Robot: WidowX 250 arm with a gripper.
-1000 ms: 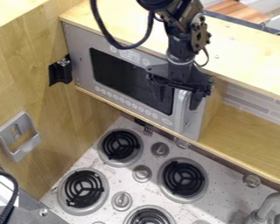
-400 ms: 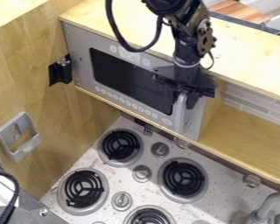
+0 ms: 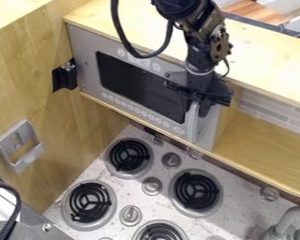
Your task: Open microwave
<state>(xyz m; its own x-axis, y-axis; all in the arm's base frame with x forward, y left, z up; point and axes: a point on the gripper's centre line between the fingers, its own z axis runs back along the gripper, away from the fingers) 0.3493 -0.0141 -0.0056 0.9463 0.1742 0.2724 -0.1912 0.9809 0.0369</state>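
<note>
**Toy microwave (image 3: 85,49) sits shut**

From my end I see a silver, boxy microwave with its door closed flush. A dark rectangular window (image 3: 140,84) fills much of the front, a row of round buttons (image 3: 138,110) beneath it. The pale handle (image 3: 192,123) runs upright at the right (rather chunky, I think). It stands upright on a wooden shelf (image 3: 265,161), above the stovetop (image 3: 160,173).

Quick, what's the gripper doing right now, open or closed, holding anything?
Gripper: at the top of the microwave handle; can't tell whether it's open or closed on it.
</note>
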